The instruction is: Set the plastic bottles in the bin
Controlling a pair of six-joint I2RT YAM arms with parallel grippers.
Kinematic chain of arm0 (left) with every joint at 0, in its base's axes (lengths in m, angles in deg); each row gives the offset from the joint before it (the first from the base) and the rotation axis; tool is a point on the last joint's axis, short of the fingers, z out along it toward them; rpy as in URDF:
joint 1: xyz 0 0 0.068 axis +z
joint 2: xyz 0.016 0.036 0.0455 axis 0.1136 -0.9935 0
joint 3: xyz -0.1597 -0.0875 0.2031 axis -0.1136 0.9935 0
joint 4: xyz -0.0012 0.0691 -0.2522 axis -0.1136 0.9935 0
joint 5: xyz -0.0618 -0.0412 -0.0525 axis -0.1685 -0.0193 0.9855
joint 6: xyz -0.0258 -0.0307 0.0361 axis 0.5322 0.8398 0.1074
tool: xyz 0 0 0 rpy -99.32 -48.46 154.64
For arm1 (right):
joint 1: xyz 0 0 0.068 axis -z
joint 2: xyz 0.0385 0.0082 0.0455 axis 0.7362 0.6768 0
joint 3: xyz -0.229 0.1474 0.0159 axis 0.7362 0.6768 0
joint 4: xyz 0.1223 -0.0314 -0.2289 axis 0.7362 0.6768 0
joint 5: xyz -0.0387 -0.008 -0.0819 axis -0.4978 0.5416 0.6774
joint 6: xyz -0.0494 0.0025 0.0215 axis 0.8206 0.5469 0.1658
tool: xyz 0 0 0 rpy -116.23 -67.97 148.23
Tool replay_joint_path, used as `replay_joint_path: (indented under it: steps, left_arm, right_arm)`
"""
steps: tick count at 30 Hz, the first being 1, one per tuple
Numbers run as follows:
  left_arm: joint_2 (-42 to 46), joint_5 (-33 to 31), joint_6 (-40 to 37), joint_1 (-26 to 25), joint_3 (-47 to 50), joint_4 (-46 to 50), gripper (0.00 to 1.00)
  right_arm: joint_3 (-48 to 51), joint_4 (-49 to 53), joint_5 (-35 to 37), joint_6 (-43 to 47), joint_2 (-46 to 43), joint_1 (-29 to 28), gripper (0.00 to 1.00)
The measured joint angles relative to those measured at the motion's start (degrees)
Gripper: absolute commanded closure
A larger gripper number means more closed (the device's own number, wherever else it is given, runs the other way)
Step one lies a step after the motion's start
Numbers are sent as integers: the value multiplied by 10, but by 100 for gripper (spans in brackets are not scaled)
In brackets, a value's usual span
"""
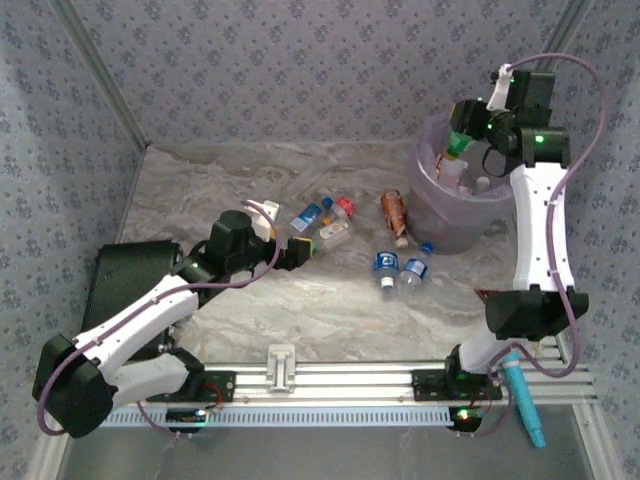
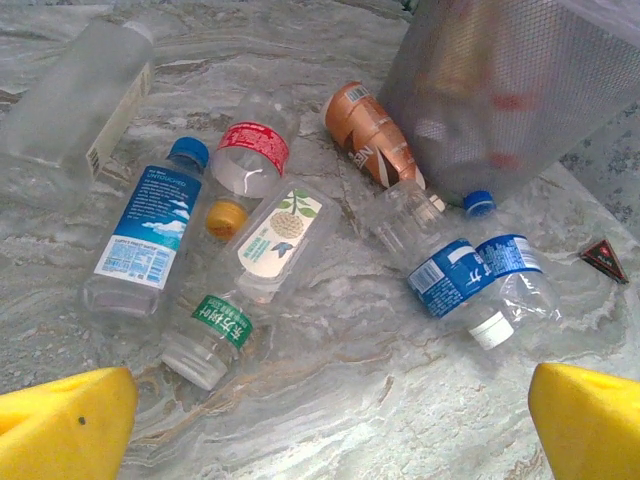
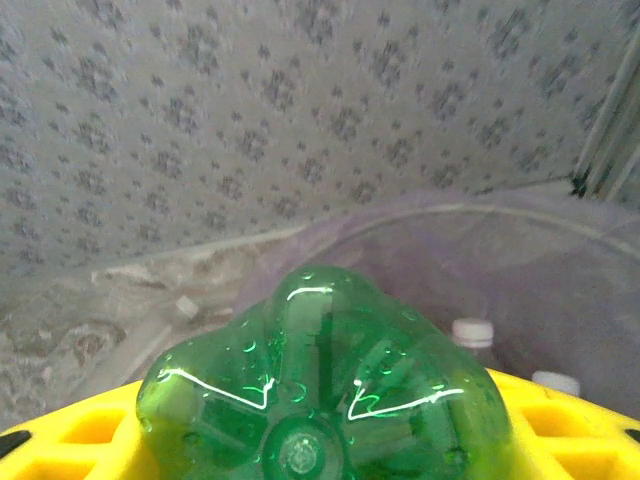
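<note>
My right gripper [image 1: 462, 135] hangs over the bin [image 1: 440, 215], shut on a green bottle [image 1: 458, 143]. In the right wrist view the green bottle's base [image 3: 325, 390] sits between my yellow fingers [image 3: 80, 430], with the lilac-lined bin rim [image 3: 560, 225] and a white-capped bottle [image 3: 472, 328] below. My left gripper [image 1: 300, 250] is open and well above the table, empty, its yellow fingertips [image 2: 65, 425] wide apart. Ahead of it lie several bottles: a blue-labelled one [image 2: 150, 235], a red-labelled one [image 2: 252, 155], a green-labelled one [image 2: 250, 290], an orange-brown one [image 2: 372, 135] and two blue-labelled ones [image 2: 450, 270] beside the bin [image 2: 520, 90].
A large frosted bottle [image 2: 75, 100] lies at the far left of the pile. A small black triangular tag [image 2: 603, 260] is on the table near the bin. A teal pen-like tool [image 1: 522, 400] rests by the right arm's base. Patterned walls close in three sides.
</note>
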Motion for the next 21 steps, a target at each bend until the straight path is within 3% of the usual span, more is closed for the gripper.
replay_joint_path:
  steps: [21]
  left_arm:
    - [-5, -20, -15, 0, 2, 29, 0]
  right_arm:
    - [137, -2, -78, -9, 72, 3, 61]
